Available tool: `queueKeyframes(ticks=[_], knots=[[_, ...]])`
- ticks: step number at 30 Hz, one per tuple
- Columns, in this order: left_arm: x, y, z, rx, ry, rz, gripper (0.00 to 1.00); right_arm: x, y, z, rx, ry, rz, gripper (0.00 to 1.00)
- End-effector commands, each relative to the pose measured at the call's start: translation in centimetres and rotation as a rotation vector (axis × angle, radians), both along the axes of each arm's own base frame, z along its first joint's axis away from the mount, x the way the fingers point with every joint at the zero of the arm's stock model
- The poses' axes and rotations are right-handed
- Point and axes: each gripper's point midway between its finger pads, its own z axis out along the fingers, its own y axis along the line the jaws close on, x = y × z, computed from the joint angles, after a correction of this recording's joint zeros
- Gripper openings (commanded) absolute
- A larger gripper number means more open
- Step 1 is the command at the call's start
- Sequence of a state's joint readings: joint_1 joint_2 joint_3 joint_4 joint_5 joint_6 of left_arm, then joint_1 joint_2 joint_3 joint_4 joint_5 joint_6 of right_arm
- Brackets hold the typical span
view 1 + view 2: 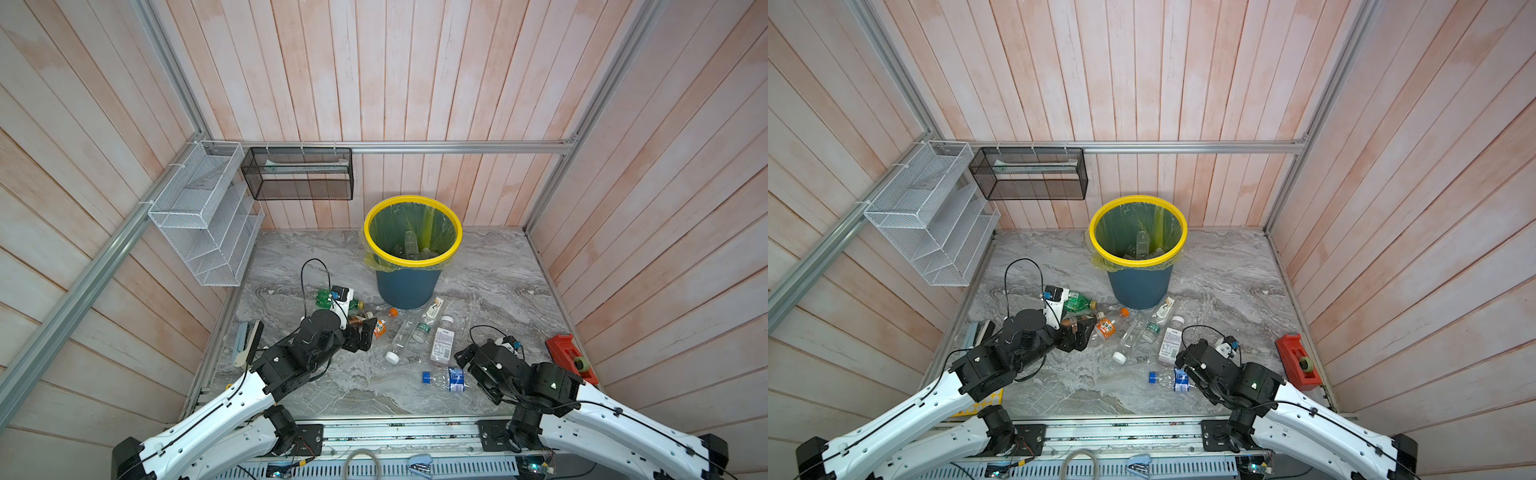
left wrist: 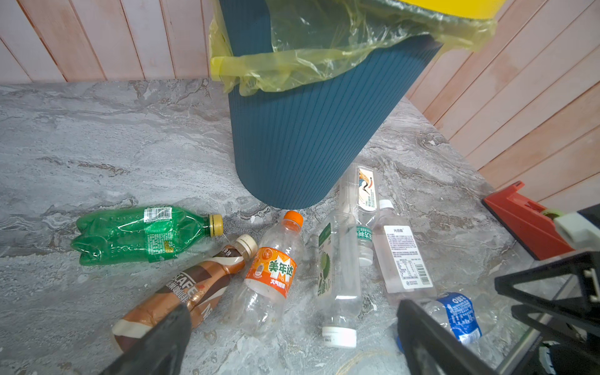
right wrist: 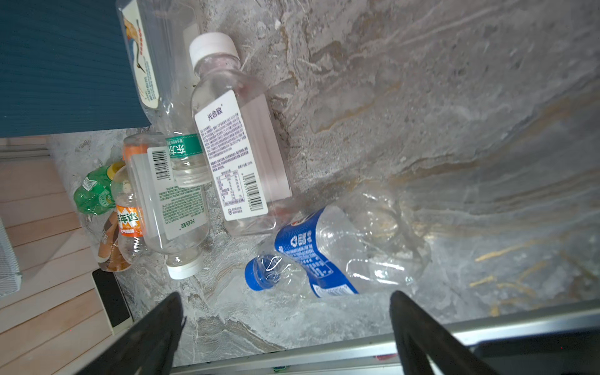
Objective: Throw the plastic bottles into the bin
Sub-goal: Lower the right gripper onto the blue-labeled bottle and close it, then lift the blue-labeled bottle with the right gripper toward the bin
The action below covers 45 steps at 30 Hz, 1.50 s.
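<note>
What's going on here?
Two robot arms are clearing plastic bottles from the table into the blue bin. A few lie inside; about eight are on the table. The left end effector, open and empty, hovers over the brown coffee bottle; the right end effector, also open, near the blue-capped bottle.

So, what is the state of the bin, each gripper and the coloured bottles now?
bin: upright, lined, clear bottles inside
green bottle: lying, crushed, capped
brown bottle: lying, capped
orange-label bottle: lying, capped
blue-label bottle: lying, crushed, capped
left gripper: open, nothing gripped
right gripper: open, nothing gripped
</note>
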<state>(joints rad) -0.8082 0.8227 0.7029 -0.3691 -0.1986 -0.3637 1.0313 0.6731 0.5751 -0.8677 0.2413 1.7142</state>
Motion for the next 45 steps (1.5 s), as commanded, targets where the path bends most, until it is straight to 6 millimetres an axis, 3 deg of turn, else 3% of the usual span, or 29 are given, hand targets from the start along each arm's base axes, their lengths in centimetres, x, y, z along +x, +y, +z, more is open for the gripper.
queueKeyframes(ticks=[1, 7, 14, 18, 26, 30, 37, 41, 45], knots=[[-0.5, 0.4, -0.3, -0.009, 0.011, 0.004, 1.0, -0.9, 1.0, -0.4, 0.036, 0.093, -0.123, 0.99], [-0.8, 1.3, -0.5, -0.001, 0.004, 0.028, 1.0, -1.6, 2.2, -1.9, 0.055, 0.14, -0.191, 1.0], [-0.6, 0.7, -1.3, 0.034, 0.027, 0.006, 1.0, -1.4, 1.2, -5.8, 0.029, 0.148, -0.26, 0.98], [-0.3, -0.1, -1.9, 0.054, 0.047, -0.02, 1.0, -1.1, -0.3, -7.4, -0.014, 0.144, -0.293, 0.95], [-0.3, -1.0, -2.2, 0.054, 0.07, -0.047, 1.0, 0.3, -2.7, -8.2, -0.114, 0.136, -0.293, 0.91], [-0.3, -1.1, -2.6, 0.043, 0.084, -0.047, 1.0, 0.6, -4.5, -8.8, -0.154, 0.129, -0.283, 0.77], [-0.2, -1.4, -3.0, 0.042, 0.108, -0.04, 1.0, 1.9, -5.7, -8.3, -0.174, 0.089, -0.259, 0.49], [-0.3, -1.3, -3.0, 0.03, 0.121, -0.029, 1.0, 2.5, -6.9, -7.2, -0.203, 0.045, -0.263, 0.44], [-0.4, -0.8, -3.2, 0.004, 0.134, 0.006, 1.0, 4.4, -7.4, -4.5, -0.203, -0.072, -0.23, 0.42]])
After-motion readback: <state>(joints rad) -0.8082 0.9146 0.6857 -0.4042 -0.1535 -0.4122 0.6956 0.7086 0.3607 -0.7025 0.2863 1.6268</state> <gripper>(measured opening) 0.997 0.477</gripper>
